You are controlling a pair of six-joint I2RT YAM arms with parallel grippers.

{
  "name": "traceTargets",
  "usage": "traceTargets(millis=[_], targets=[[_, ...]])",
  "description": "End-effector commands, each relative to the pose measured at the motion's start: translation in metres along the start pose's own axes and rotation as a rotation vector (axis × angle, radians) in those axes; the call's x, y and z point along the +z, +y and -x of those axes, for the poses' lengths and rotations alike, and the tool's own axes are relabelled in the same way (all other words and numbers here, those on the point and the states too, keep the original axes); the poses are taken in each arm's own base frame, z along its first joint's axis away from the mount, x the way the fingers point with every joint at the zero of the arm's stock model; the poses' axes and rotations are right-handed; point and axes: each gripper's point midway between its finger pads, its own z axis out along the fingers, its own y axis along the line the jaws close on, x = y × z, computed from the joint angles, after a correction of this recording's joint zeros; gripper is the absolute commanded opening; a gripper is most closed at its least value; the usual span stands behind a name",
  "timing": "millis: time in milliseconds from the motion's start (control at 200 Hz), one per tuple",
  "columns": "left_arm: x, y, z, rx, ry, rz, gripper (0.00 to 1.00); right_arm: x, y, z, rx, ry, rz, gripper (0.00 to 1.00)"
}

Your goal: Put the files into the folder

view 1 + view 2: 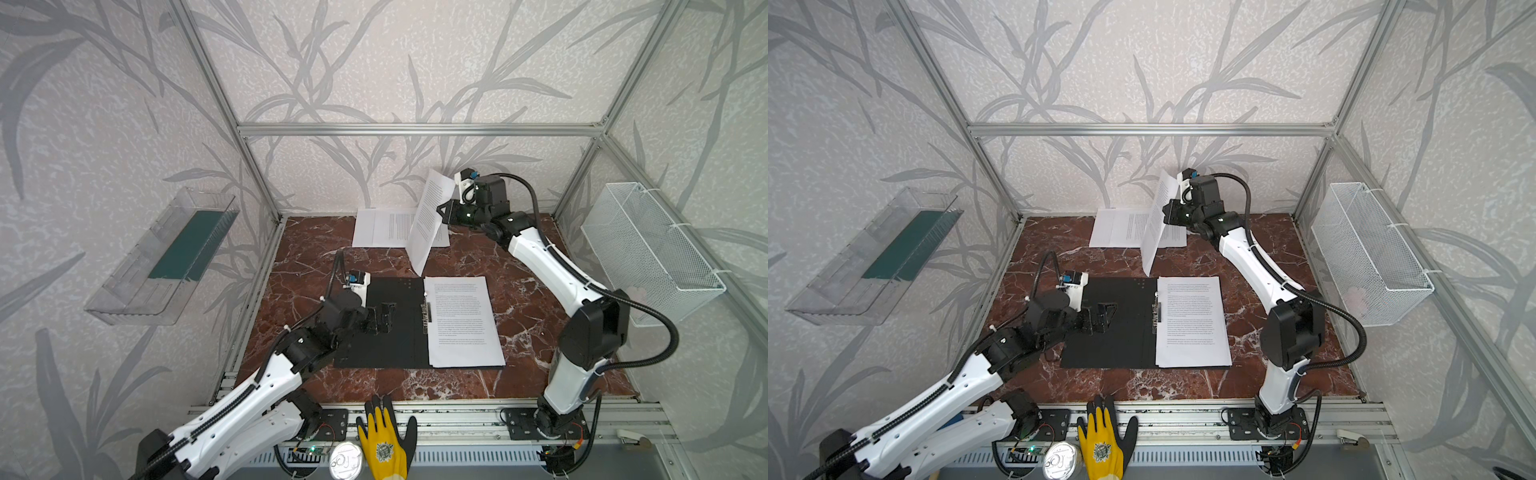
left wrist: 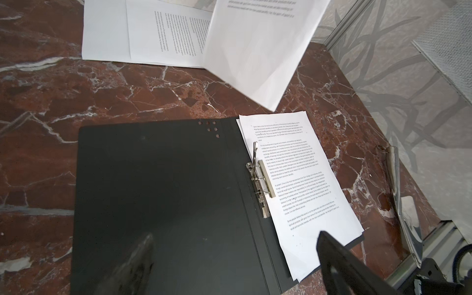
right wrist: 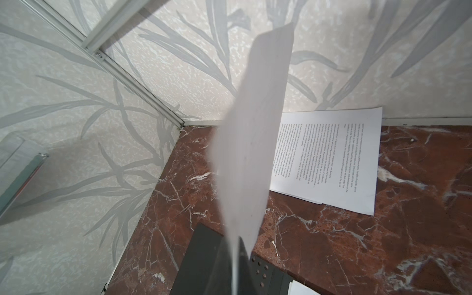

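Overhead, the right tool (image 1: 445, 210) clenched one sheet (image 1: 428, 224) by its edge, the lowest corner hanging near the folder's (image 1: 390, 345) far edge. The left tool (image 1: 382, 318) hovered released over the bare cover, files (image 1: 461, 324) beside it and loose pages (image 1: 382, 226) beyond on the open surface (image 1: 307, 257).

Marble table (image 1: 311, 249) bears open folder (image 1: 399, 340), loose files (image 1: 382, 226).

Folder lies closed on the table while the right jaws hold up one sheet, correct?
No: the folder lies open, as the left wrist view shows. The right jaws do hold up one sheet.
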Motion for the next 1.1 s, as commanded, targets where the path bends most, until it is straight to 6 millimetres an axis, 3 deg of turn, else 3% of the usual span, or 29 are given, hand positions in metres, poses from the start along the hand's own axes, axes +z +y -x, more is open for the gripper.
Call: traceTargets(millis=[0,125,355,490,660,860,960,1095], targets=[[-0.015,-0.012,0.016,-0.038,-0.149,-0.109,0.99,-0.037,0.009,-0.009,-0.024,0.018,-0.011,0.0],[-0.027,0.001,0.009,-0.068,-0.185,-0.085,0.99,-0.064,0.035,-0.032,-0.022,0.09,0.056,0.0],[-0.028,-0.005,0.009,-0.079,-0.185,-0.123,0.99,-0.117,0.115,-0.083,-0.12,0.185,0.224,0.0],[-0.026,-0.011,0.007,-0.062,-0.147,-0.134,0.99,-0.151,0.124,-0.098,-0.067,0.178,0.311,0.0],[-0.029,-0.008,0.008,-0.064,-0.168,-0.122,0.99,-0.176,0.097,-0.129,-0.064,0.2,0.241,0.0],[-0.031,-0.007,0.009,-0.064,-0.178,-0.117,0.99,-0.175,0.015,-0.173,0.018,0.289,0.073,0.0],[-0.029,-0.005,0.009,-0.061,-0.178,-0.107,0.99,-0.172,-0.038,-0.203,-0.056,0.381,-0.155,0.0],[-0.024,-0.006,0.007,-0.057,-0.168,-0.105,0.99,-0.161,-0.088,-0.229,-0.197,0.519,-0.358,0.0]])
